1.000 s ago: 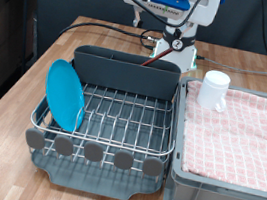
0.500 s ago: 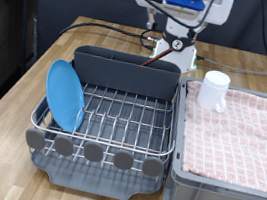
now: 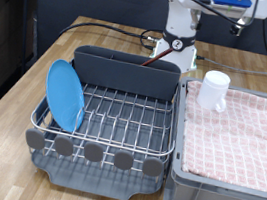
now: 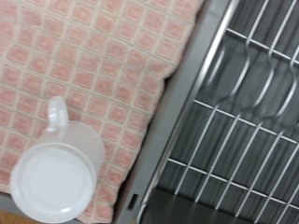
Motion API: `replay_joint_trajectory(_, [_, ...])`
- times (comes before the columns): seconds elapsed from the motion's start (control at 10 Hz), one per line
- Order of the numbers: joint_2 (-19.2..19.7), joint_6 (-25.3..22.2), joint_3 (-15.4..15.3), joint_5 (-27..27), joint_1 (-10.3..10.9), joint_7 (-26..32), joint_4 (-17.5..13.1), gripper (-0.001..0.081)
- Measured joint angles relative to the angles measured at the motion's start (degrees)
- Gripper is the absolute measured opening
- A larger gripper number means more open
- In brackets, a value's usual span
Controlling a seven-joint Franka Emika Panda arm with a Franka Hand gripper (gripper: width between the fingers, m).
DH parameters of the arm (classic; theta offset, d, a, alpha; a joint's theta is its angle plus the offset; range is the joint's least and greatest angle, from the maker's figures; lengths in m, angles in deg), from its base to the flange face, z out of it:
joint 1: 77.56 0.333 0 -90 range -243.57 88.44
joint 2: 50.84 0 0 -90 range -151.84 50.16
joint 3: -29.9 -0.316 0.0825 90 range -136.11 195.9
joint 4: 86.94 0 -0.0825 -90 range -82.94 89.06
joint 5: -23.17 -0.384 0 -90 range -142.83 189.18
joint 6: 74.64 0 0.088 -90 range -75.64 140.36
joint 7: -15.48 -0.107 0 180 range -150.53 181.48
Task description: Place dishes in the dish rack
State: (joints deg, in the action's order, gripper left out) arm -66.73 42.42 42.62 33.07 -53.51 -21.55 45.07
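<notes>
While the light-blue plate (image 3: 66,94) already stands on edge in the wire dish rack (image 3: 121,118), leaning in the slots at the rack's left end as the exterior view has it, the white handled mug (image 3: 214,90) is not in the rack: it sits on the pink checked cloth (image 3: 238,131) that lines the grey bin (image 3: 222,199) just beside the rack, on the exterior view's right. The mug stands upside down in the bin's far corner, the one nearest the rack's tall grey utensil compartment (image 3: 126,72), and the wrist view looks straight down on its closed base, its handle lying over the cloth and its rim close to the bin's grey wall (image 4: 177,112), with the rack's silver wires (image 4: 245,121) on the other side of that wall. A row of grey round discs (image 3: 93,152) runs along the rack's near rail, and the rack rests on its dark grey tray (image 3: 102,176) on the wooden table (image 3: 18,93). The arm (image 3: 185,27) rises behind the rack, and its hand is high above the bin at the exterior view's top edge; the gripper's jaws stand wide open there, and no fingers show in the wrist view. The wooden spoon cannot be made out in either view.
</notes>
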Motion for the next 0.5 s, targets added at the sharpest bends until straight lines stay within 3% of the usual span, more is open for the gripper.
replay_joint_trajectory(0.5, [-0.1,-1.4,-3.8,-1.3,0.7,-3.6,-1.2,0.0803])
